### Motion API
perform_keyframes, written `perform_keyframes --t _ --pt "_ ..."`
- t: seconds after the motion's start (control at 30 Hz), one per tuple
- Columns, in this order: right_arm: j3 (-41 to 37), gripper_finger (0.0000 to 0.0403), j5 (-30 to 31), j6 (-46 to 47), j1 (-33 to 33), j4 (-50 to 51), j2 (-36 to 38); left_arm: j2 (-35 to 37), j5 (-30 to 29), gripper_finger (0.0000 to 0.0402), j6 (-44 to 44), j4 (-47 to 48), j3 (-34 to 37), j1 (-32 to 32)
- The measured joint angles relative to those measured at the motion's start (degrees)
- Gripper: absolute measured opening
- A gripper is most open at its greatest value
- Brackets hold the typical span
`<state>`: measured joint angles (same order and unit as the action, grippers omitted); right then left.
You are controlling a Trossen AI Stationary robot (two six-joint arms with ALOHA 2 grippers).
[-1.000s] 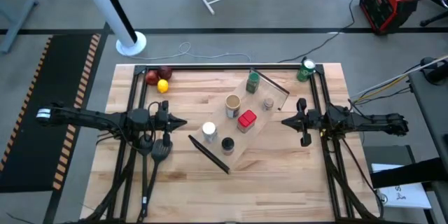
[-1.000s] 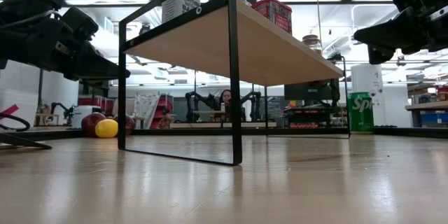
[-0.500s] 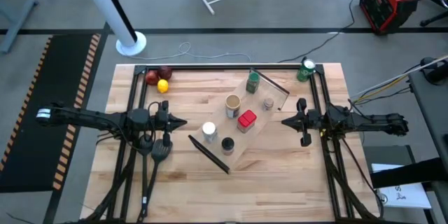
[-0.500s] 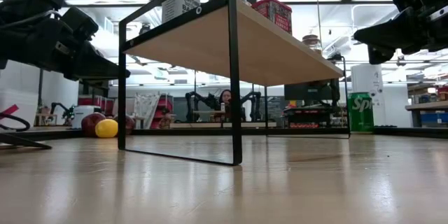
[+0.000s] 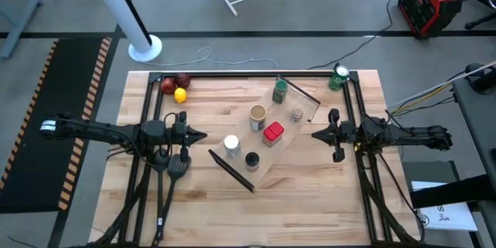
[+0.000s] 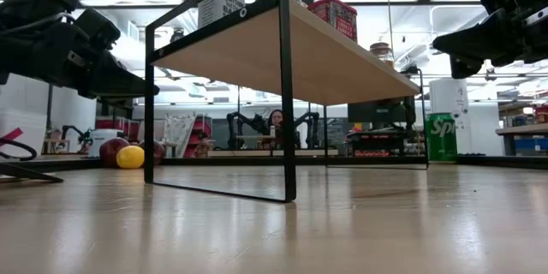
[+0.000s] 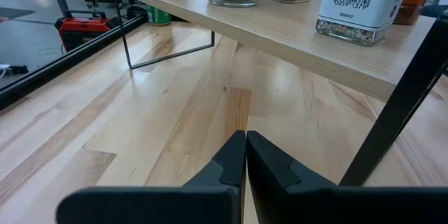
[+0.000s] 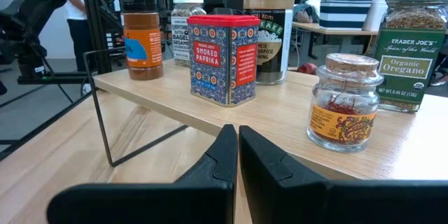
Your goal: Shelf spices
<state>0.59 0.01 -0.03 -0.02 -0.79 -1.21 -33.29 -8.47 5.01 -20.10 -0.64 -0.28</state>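
Note:
The shelf (image 5: 263, 164), a slanted light-wood rack with black end bars, stands on the tabletop's middle. All six spices stand on its board: red square top (image 5: 273, 132), tan (image 5: 257, 113), white (image 5: 231, 143), black (image 5: 251, 159), green (image 5: 280, 88) and small silvery (image 5: 297, 114). My left gripper (image 5: 203, 135) hovers shut, left of the shelf, pointing at it. My right gripper (image 5: 314, 135) hovers shut on the right, facing the red paprika tin (image 8: 224, 57) and the small cork-topped jar (image 8: 344, 101). Neither gripper touches anything.
A green can (image 5: 338, 77) stands at the far right corner. Red and yellow fruit (image 5: 175, 87) lie at the far left corner. A black frame rail (image 5: 232, 74) borders the far edge. Bare wood (image 5: 310, 194) lies in front of the shelf.

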Motion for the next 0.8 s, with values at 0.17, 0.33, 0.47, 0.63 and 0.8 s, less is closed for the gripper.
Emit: perform_keyframes --t 0.17,0.33,0.47,0.63,0.8 --pt "-0.01 0.0000 0.00 0.00 0.00 -0.01 0.00 -0.01 0.02 0.0000 0.01 0.00 0.01 -0.01" --pt "0.01 0.0000 0.00 0.00 0.00 0.00 0.00 0.00 0.01 0.0000 0.00 0.00 0.00 0.01" --pt "0.01 0.0000 0.00 0.00 -0.01 -0.01 0.00 -0.01 0.02 0.0000 0.01 0.00 0.01 0.01" --pt "0.00 0.0000 0.00 0.00 0.00 -0.01 0.00 -0.01 0.02 0.0000 -0.01 0.00 0.02 0.01" --pt "-0.01 0.0000 0.14 -3.47 0.00 -0.17 0.00 -0.01 0.02 0.0000 0.00 0.00 0.01 -0.01"
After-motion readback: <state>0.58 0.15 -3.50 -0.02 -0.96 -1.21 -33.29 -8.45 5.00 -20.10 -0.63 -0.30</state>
